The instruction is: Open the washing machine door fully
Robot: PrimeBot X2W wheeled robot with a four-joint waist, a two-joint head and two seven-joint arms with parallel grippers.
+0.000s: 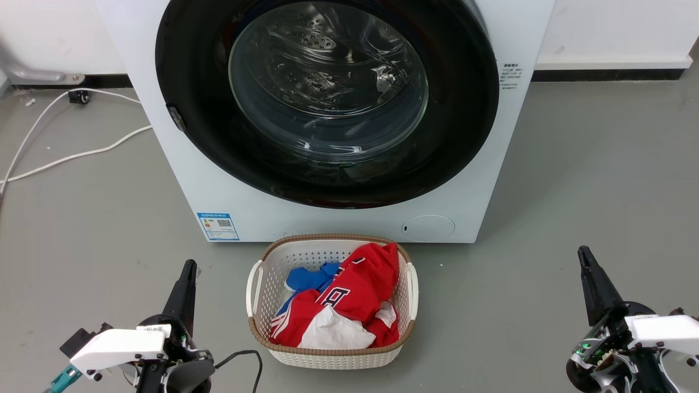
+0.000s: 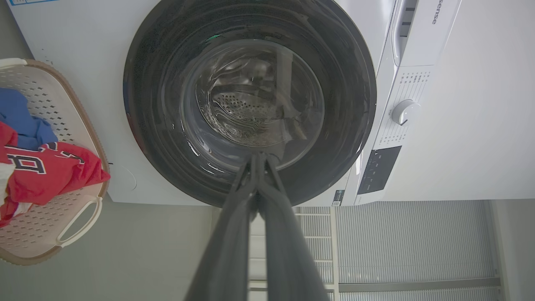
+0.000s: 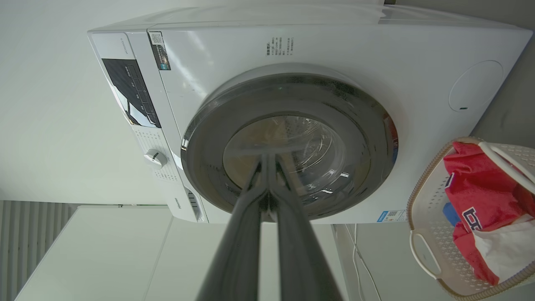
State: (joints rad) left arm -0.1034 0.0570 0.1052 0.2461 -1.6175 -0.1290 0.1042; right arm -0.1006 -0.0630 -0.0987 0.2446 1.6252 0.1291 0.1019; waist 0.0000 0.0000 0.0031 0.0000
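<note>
Nearest you, low in the head view, both sets of jaws are closed on nothing. Your left jaws' dark fingers (image 1: 183, 295) press together into one spike at the lower left, and your right jaws' fingers (image 1: 595, 289) do the same at the lower right. Each wrist view shows its pair meeting at the tips. Both sit over the grey floor (image 1: 573, 191), well apart from the washing machine door (image 1: 327, 103).

That door is shut, its glossy black disc lying against the front of the washing machine (image 1: 327, 224) straight ahead of you. You can see the steel drum (image 1: 311, 38) through the glass bowl. Below the door there is a blue sticker (image 1: 218, 226) at the left and a round flap (image 1: 428, 227) at the right.

Just in front of the machine, between your two arms, stands a white basket (image 1: 327, 238). It holds a red garment (image 1: 360, 289), a blue garment (image 1: 308, 277) and a white cloth (image 1: 333, 333). White cables (image 1: 71, 155) trail across the floor to the left.
</note>
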